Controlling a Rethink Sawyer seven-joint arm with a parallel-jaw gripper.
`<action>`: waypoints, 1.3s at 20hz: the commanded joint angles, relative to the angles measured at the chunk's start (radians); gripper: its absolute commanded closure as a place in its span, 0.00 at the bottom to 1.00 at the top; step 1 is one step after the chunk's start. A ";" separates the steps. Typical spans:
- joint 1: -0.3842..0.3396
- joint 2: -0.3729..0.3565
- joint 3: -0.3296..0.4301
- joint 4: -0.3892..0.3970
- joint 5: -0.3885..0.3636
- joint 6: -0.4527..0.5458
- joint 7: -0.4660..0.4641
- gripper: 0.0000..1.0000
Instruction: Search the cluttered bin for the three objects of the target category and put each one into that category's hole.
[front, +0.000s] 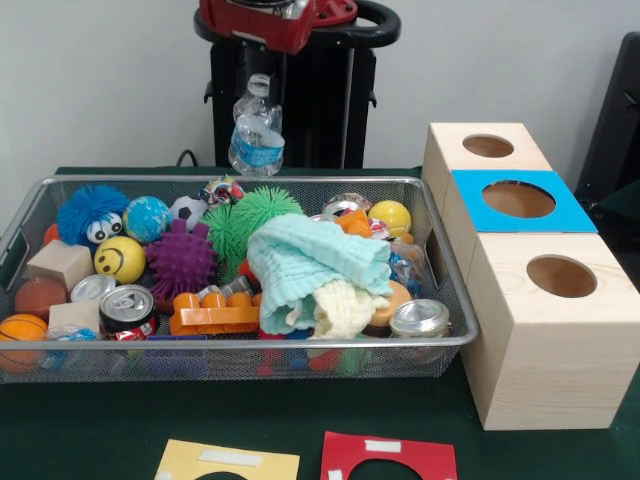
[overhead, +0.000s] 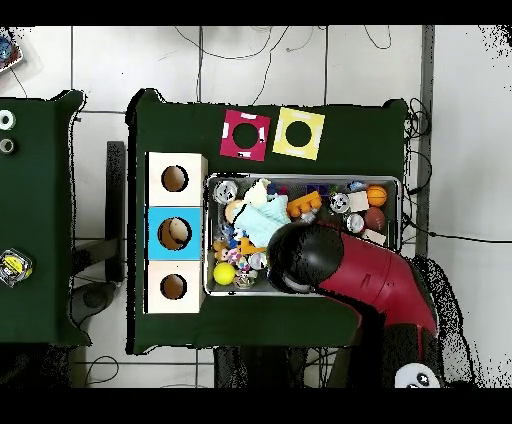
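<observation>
- Front view, nearest edge: a yellow card (front: 227, 462) and a red card (front: 389, 457) lie on the green table (front: 100, 430), both cut off by the frame's bottom
- Just beyond them sits the bin (front: 300, 348), a silver mesh basket packed with clutter: a soda can (front: 127, 310), an orange brick toy (front: 213, 312), a jar lid (front: 420, 318), a pale green cloth (front: 318, 258) draped over much of the middle and hiding what lies under it
- Farther back in the bin are a purple spiky ball (front: 181, 260), a yellow smiley ball (front: 119, 259), a blue fuzzy ball (front: 92, 212) and a green spiky ball (front: 250, 215)
- Beside the bin stand three wooden boxes (front: 540, 330) with round holes; the middle one has a blue top (front: 519, 201)
- A water bottle (front: 257, 132) hangs above the bin's far rim, its neck right under the red arm (front: 275, 20)
- The gripper itself is dark against the black stand, and whether its fingers are apart or together cannot be told
- Overhead, the arm (overhead: 350, 270) reaches from the base over the bin (overhead: 385, 180), its bulk covering the bin's base-side half and the gripper too
</observation>
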 joint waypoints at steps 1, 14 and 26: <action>0.021 -0.005 0.002 -0.037 0.011 0.108 0.197 1.00; 0.117 0.115 0.010 0.019 0.130 -0.099 0.354 1.00; 0.188 0.110 -0.002 0.106 0.223 -0.180 0.404 1.00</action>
